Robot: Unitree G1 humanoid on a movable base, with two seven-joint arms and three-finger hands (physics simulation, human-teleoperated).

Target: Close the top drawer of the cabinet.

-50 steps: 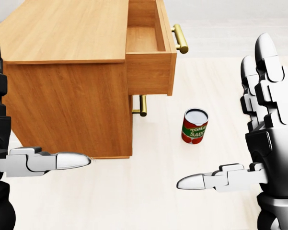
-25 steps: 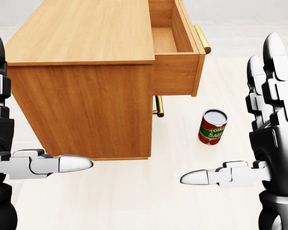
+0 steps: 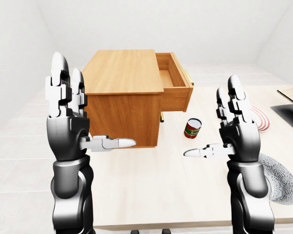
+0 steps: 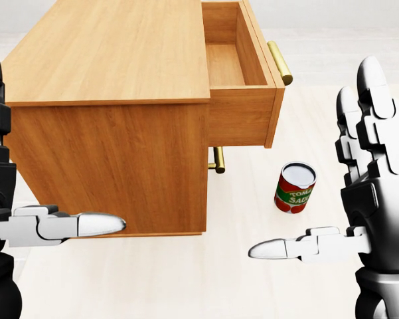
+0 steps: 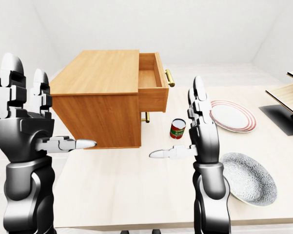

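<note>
Up and left of my open, empty right hand point(image 4: 375, 199) — the nearer one — the top drawer point(image 4: 242, 100) juts out rightward, brass handle point(image 4: 279, 62) foremost.

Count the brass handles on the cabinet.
2. One handle is on the open top drawer, sticking out to its right in the head view. The other handle sits below it, mostly hidden under the drawer. More could be hidden.
</note>
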